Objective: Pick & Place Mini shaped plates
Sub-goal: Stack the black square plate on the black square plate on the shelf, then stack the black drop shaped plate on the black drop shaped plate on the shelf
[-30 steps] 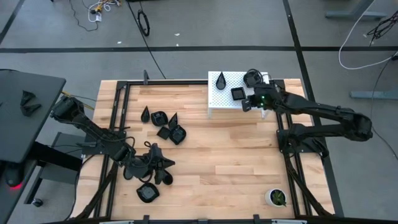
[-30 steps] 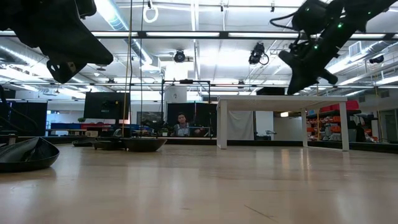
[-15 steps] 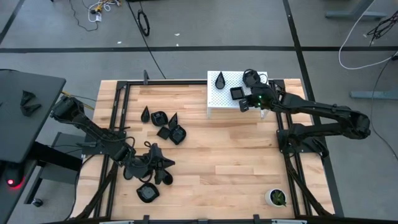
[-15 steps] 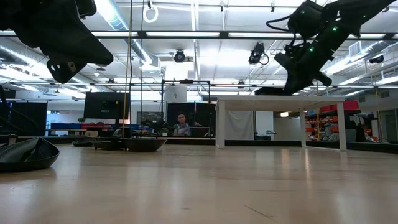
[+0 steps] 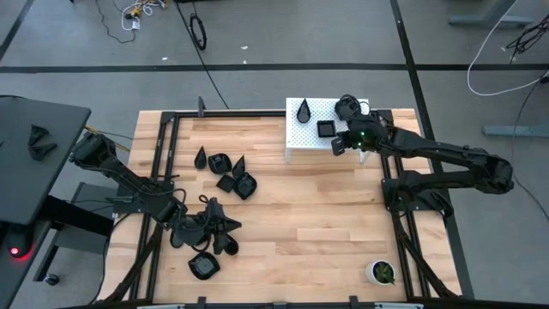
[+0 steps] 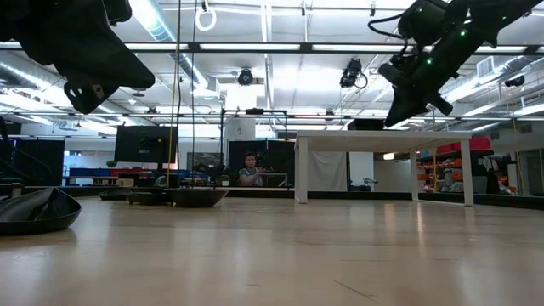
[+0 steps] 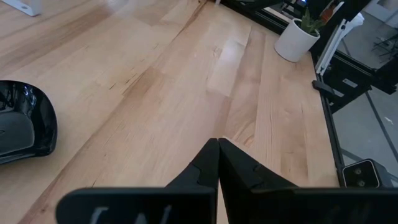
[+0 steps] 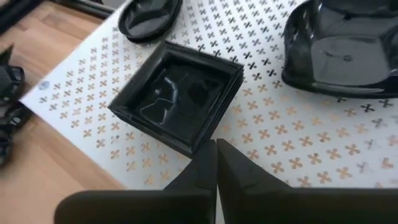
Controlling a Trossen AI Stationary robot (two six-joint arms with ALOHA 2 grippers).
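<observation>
Three mini shaped plates lie on a white perforated stand (image 5: 302, 137): a teardrop plate (image 5: 304, 110), a square plate (image 5: 327, 129) and a rounded plate (image 5: 346, 107). My right gripper (image 5: 337, 146) hovers shut just off the square plate (image 8: 177, 96), at the stand's near right corner. More black plates rest on the wooden table at the left: a cluster (image 5: 227, 169), and others (image 5: 204, 266) near my left gripper (image 5: 221, 227). That gripper is shut above the table, with one plate (image 7: 22, 124) beside it.
A small white pot with a green plant (image 5: 380, 272) stands at the table's near right corner. A black frame (image 5: 163, 154) runs along the table's edges. Bare wood (image 5: 300, 223) spans the middle between the two arms.
My right gripper has tipped slightly while staying above the stand's near right corner. The stand and its plates have shifted slightly; my left arm has kept still.
</observation>
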